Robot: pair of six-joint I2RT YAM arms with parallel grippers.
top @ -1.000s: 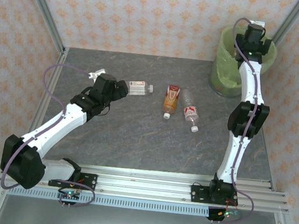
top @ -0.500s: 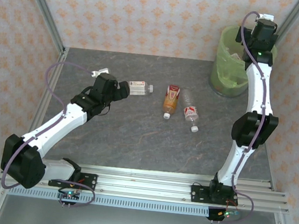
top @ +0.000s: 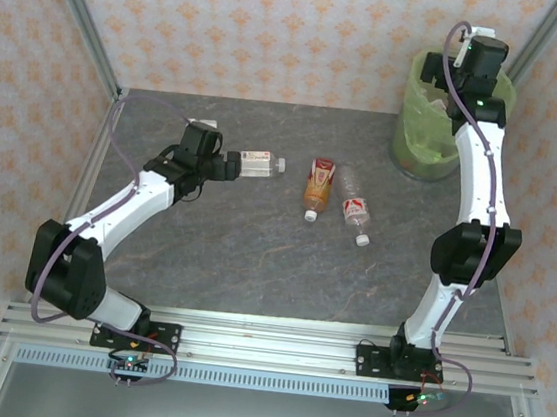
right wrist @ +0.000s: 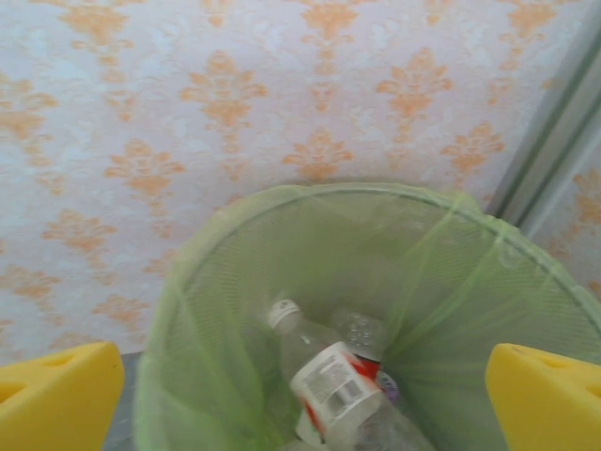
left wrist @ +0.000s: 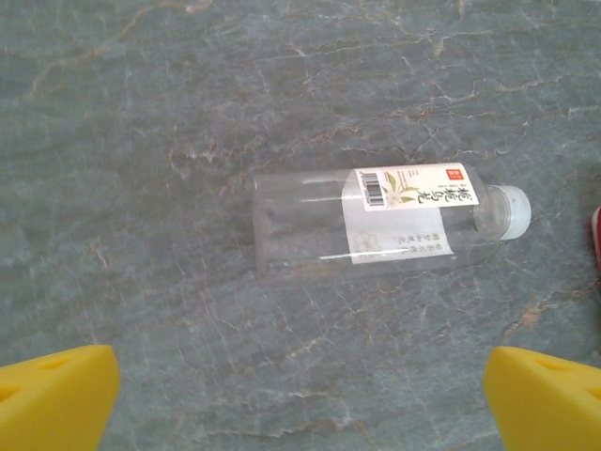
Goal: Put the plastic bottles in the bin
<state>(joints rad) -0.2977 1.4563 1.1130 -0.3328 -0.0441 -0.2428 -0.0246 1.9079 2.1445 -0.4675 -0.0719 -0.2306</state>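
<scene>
Left pincer (left wrist: 300,404), yellow fingertips spread wide with nothing between them, hangs above the white-labelled bottle (left wrist: 385,221). This bottle lies on its side on the bench (left wrist: 141,141), apart from both fingers. Its body is clear, flat-sided and uncrushed, its cap white, and its paper label carries a barcode. The fingers appear to line up with the bottle's long axis, so a wrist turn is probably needed before closing across the narrower body. Right pincer (right wrist: 300,399), equally wide and empty, is poised over the mouth of the bin (right wrist: 310,193), a placement suited to dropping rather than picking. The bin is round and lined with a thin, translucent green bag. A red-and-white bottle (right wrist: 333,381) rests at the bottom, touching a second clear bottle (right wrist: 357,331). Two more lie side by side mid-bench, well apart from the bin: the orange-labelled bottle (top: 318,186) and the slim red-labelled bottle (top: 355,205). The bench surface is grey, veined and stone-like, matte enough that smooth plastic should not slide freely.
</scene>
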